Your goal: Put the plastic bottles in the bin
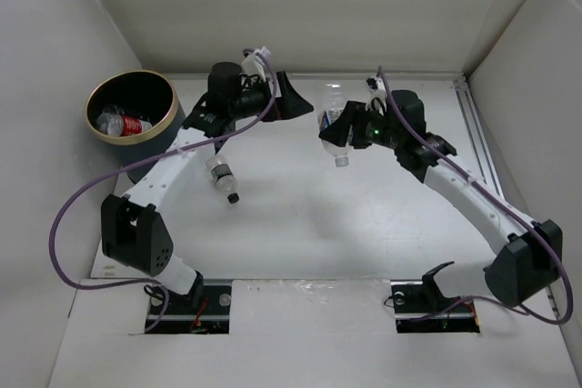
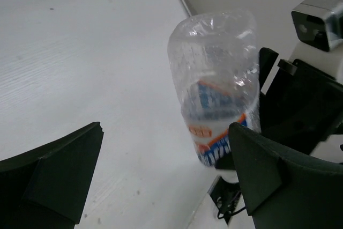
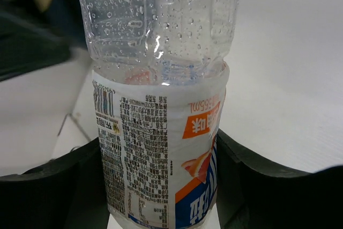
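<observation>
Right tool (image 3: 161,197) clenched the orange-and-blue-labelled bottle (image 3: 155,36) at its label. It looked light and crushable. Left tool (image 2: 163,181) hung released.

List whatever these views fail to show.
Bin contents, top external: its wall hides part; how many it holds is unclear.
Held bottle, right wrist: both ends cut off by the top and bottom edges.
Lying bottle, top external: label too small to read.
</observation>
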Available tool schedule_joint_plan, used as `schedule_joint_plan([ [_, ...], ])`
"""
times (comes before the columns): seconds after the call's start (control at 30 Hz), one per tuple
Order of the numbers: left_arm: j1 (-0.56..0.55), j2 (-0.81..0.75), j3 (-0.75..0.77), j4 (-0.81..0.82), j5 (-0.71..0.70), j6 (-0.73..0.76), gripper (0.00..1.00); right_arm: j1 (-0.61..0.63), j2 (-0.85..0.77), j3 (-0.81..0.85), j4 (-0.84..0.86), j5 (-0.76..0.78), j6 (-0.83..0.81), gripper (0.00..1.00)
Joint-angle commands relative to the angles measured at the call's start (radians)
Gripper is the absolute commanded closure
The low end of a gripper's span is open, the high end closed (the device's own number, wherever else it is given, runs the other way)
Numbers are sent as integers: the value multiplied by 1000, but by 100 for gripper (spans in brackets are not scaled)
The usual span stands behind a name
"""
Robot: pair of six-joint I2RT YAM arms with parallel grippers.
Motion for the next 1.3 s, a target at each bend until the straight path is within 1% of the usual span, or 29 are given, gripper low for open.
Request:
schedule_joint_plan([
  [0.0, -48, 6, 45, 208, 87, -80, 0, 15, -45, 1, 77, -202, 8, 100],
  [0.07, -57, 35, 54, 255, 128, -103, 0, 15, -57, 1, 77, -214, 8, 100],
  [0.1, -69, 35, 54, 304, 157, -117, 0, 15, -57, 10, 77, -214, 8, 100],
  [0.17, -69, 46, 54, 344, 172, -165, 0, 15, -57, 11, 77, -225, 19, 100],
  [0.2, -69, 46, 45, 384, 173, -178, 0, 24, -57, 11, 77, -225, 19, 100],
  [0.33, -69, 46, 21, 445, 205, -215, 0, 44, -45, 32, 77, -225, 19, 100],
  [0.5, -97, 57, 21, 412, 205, -215, 0, 62, -24, 64, 103, -198, 41, 100],
  [0.53, -106, 69, 30, 401, 196, -202, 3, 62, -24, 64, 115, -198, 41, 100],
  [0.6, -106, 78, 42, 369, 196, -202, 16, 62, -15, 76, 115, -170, 51, 100],
  [0.63, -106, 92, 59, 358, 196, -202, 24, 62, -15, 89, 115, -152, 61, 100],
  [0.67, -106, 92, 73, 348, 196, -202, 38, 50, -5, 102, 115, -141, 61, 100],
  [0.7, -106, 103, 82, 347, 196, -202, 55, 50, -5, 112, 115, -141, 71, 100],
  [0.77, -106, 112, 102, 337, 196, -202, 67, 41, 22, 148, 115, -150, 71, 100],
  [0.8, -106, 126, 141, 300, 182, -202, 78, 41, 22, 149, 115, -167, 71, 89],
  [0.83, -106, 126, 174, 265, 165, -168, 90, 41, 22, 161, 115, -178, 71, 69],
  [0.87, -94, 141, 207, 227, 145, -151, 96, 41, 22, 161, 115, -169, 62, 33],
  [0.9, -85, 152, 273, 155, 121, -140, 100, 41, 6, 143, 115, -156, 62, 0],
  [0.93, -51, 152, 304, 121, 60, -140, 100, 41, -5, 129, 115, -118, 53, 0],
  [1.0, -5, 152, 373, 55, 15, -114, 100, 18, -30, 87, 76, -90, 27, 0],
  [1.03, 48, 164, 454, -11, -16, -114, 100, 8, -30, 75, 60, -90, 13, 0],
  [1.1, 108, 164, 546, -89, -66, -90, 100, -18, -42, 29, 25, -51, -21, 0],
  [1.13, 141, 173, 632, -161, -90, -73, 100, -18, -66, 11, 25, -38, -30, 0],
  [1.17, 212, 173, 674, -197, -131, -73, 100, -33, -67, -5, 11, -29, -30, 0],
  [1.23, 297, 173, 746, -269, -168, -64, 100, -61, -91, -46, 0, -20, -59, 0],
  [1.27, 384, 173, 784, -321, -220, -53, 100, -70, -91, -57, -10, -20, -59, 0],
])
